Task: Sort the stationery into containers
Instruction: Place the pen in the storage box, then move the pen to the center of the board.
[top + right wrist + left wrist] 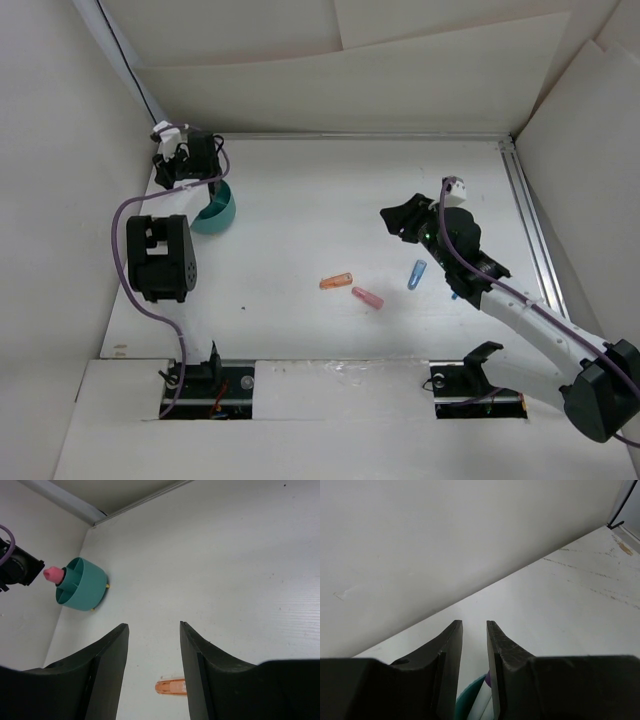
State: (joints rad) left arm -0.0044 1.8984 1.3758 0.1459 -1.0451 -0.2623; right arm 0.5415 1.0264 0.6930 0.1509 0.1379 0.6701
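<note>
Left arm — boxy black joint housing with pale cut-outs. Right arm — white tube link between black joints, small white block at the wrist. A purple cable runs along each arm. Fingers matte black, flat, tapered.

One teal cup, three loose stubs, perhaps a pink stub inside.
</note>
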